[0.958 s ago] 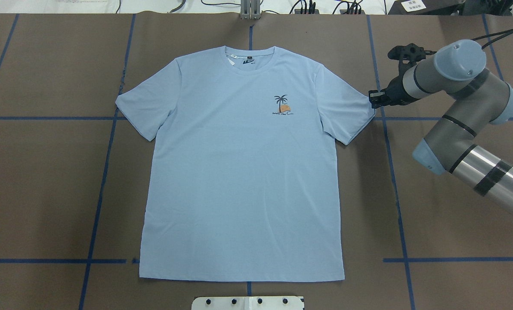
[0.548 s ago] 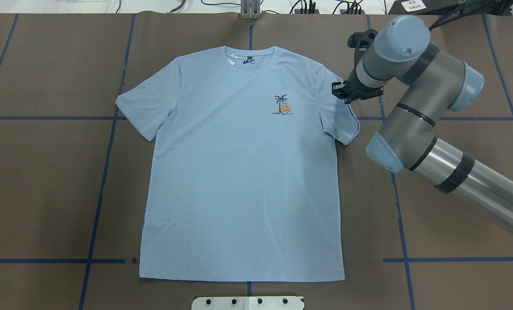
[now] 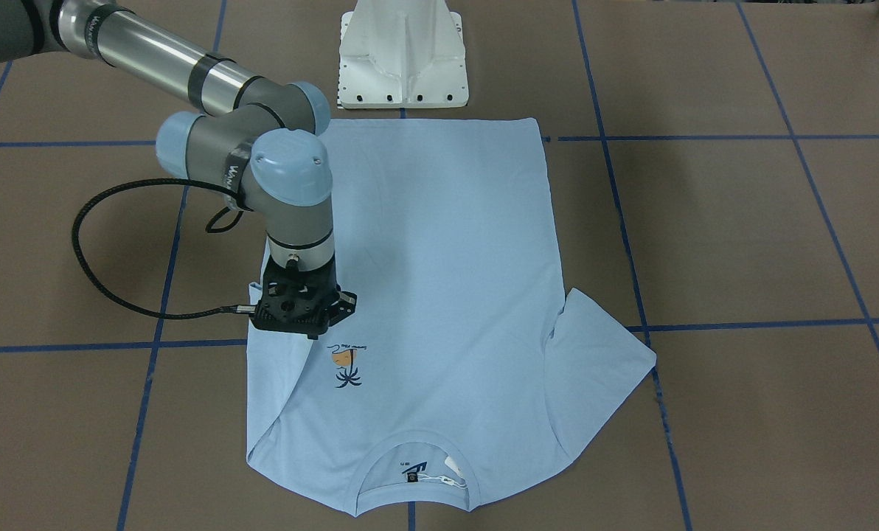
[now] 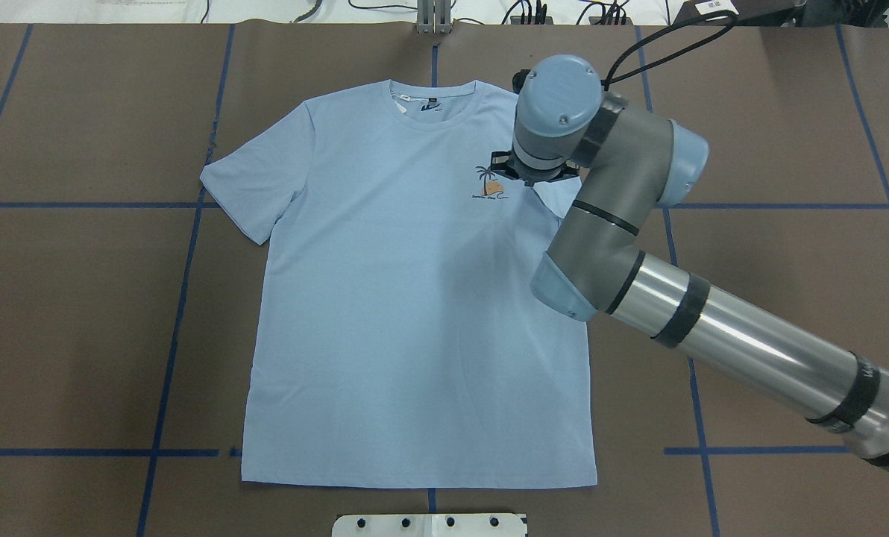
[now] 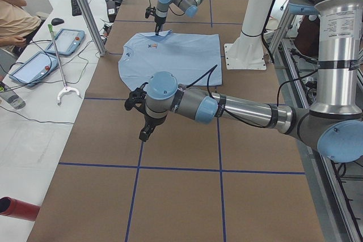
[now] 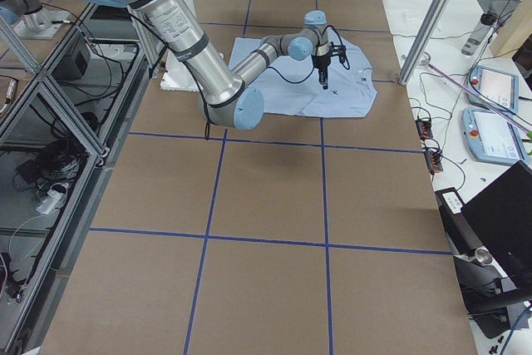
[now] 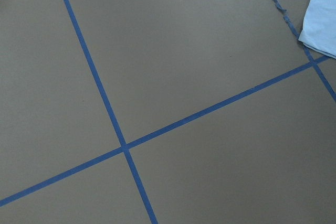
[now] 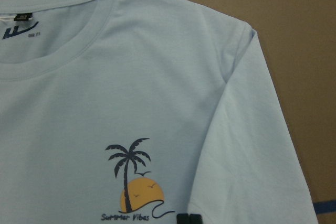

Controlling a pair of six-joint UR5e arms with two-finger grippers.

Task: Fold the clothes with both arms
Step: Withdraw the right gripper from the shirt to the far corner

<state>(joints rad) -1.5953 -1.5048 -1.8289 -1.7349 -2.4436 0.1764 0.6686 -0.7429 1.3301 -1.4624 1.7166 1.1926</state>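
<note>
The T-shirt [image 4: 415,313] lay flat on the table [image 4: 79,313], with its collar at 12 o'clock in the overhead view. The right gripper [image 8: 189,219] pinched the sleeve [image 8: 247,145], which was folded inward, with the palm print [image 4: 489,184] just beside it at 9 o'clock. The left gripper [image 5: 145,133] hung well apart from the T-shirt, and I could not tell how its jaws stood.

The right sleeve of the light blue short-sleeved T-shirt [image 4: 415,298] is largely hidden under the silver-and-grey right arm [image 4: 616,224]. The black right claw [image 8: 189,219] is cut off at the wrist view's lower edge.
</note>
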